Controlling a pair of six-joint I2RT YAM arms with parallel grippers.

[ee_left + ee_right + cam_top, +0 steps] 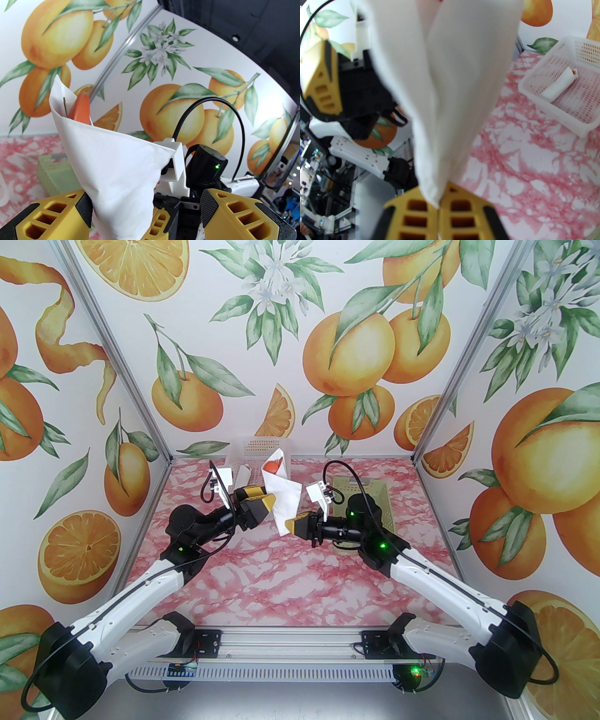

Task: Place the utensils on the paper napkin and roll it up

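Over the pink-and-white marbled tabletop (pixel 281 577), the narrow lower tip of a thin white paper napkin (pixel 283 502) (pixel 112 164) (pixel 452 82) is pinched between the closed yellow jaws of the right gripper (pixel 291 525) (pixel 439 199). The napkin is rolled into a cone and held upright in the air. Just beside it, the left gripper (pixel 271 502) (pixel 145 206) is seen with its jaws spread wide on either side of the cone. Nothing is clamped by it, though the paper is close against one black pad (pixel 85 208). At the cone's open top, the round bowl of a red-orange plastic spoon (pixel 272 467) (pixel 80 109) is exposed. A pale green perforated plastic basket (pixel 382 498) (pixel 54 173) is set on the table under the right arm. Farther back, against the wall, a white perforated plastic basket (pixel 262 442) (pixel 553 112) is placed — a slim white paper roll (pixel 557 86) is laid inside it.
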